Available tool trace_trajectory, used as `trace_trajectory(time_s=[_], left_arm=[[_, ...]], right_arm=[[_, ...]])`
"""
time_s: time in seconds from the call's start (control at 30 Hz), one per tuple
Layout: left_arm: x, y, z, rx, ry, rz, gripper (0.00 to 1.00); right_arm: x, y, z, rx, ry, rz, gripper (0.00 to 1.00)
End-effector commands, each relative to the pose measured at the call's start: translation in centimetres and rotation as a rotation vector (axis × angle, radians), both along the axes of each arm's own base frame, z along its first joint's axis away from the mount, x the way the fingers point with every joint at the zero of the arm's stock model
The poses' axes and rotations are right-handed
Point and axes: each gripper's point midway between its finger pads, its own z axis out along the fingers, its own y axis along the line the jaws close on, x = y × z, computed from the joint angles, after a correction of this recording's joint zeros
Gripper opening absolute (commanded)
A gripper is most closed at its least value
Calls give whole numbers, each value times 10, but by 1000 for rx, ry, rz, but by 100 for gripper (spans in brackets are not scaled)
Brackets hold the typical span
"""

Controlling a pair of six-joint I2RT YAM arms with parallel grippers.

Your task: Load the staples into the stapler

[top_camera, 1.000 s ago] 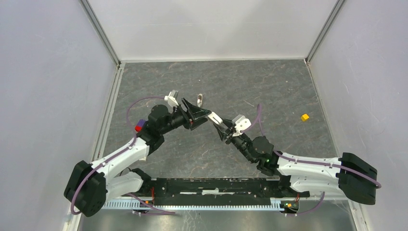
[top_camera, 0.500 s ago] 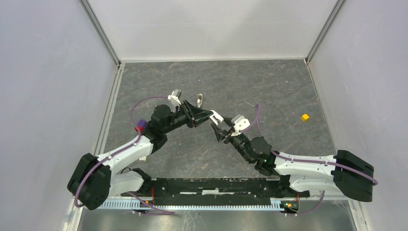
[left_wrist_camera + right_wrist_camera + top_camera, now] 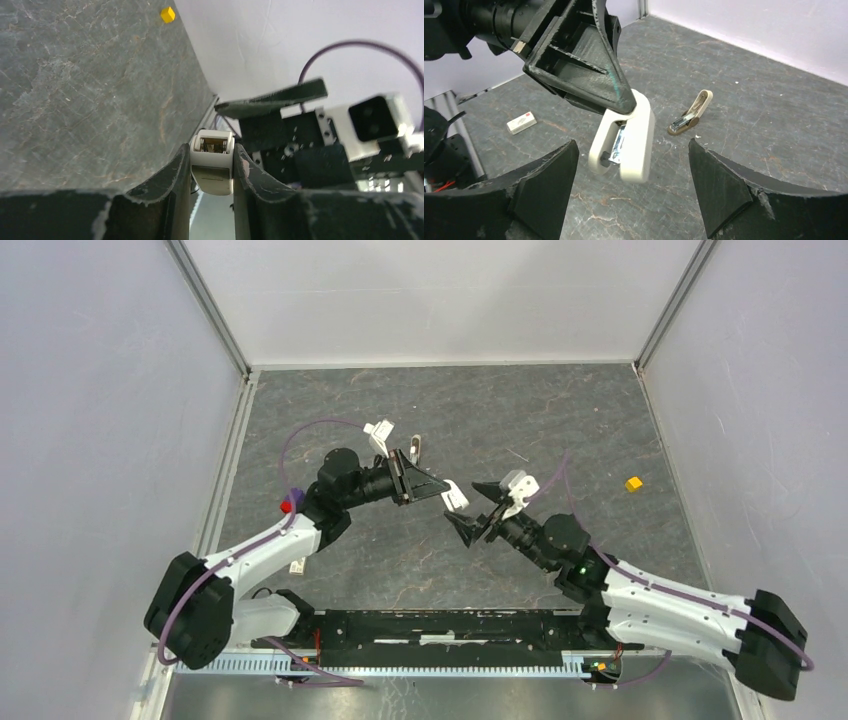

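Two arms reach over the middle of the worktop (image 3: pixel 560 410). Nearest, toward its near left corner, lies the white staples box (image 3: pixel 521 122). Above the centre, the left gripper (image 3: pixel 438 490) is clenched on the cream stapler (image 3: pixel 624 142), which is held off the surface. The right gripper (image 3: pixel 462 502) faces it with jaws released, spread either side of the stapler and not touching it. Beyond lies a tan-and-metal piece (image 3: pixel 689 117), with a yellow cube (image 3: pixel 633 483) near the right edge.

We are seeing the stapler (image 3: pixel 624 142) showing a smooth cream plastic shell with bright bare metal inside. Beneath the stapler, the worktop (image 3: pixel 774 125) is looking matt, grey and stone-like, veined pale. Around the stapler, the left gripper (image 3: pixel 212 155) is showing matt black plastic fingers (image 3: pixel 165 185), scuffed chalky at the edges. Left of the stapler, the staples box (image 3: pixel 521 122) is looking like white printed card.
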Motion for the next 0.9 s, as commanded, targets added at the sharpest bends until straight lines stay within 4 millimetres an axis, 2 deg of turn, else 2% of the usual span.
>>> trace_trajectory(time_s=[0.0,0.1,0.23,0.43,0.57,0.87], left_arm=[[-8,1,18,89,-272,-107,2],[-11,5,15,154,-356,-133,2],[-21,7,18,184,-434,-196,2],[-35,11,28,170,-513,-246,2],[-44,12,31,155,-534,-283,2],[-63,13,40,100,-595,-360,2]], right_arm=[[-13,2,9,8,105,153,87],[-14,0,11,10,177,195,85],[-23,9,22,50,237,312,76],[-34,19,24,73,293,419,53],[-33,19,17,75,294,452,52],[-54,29,14,151,357,643,57]])
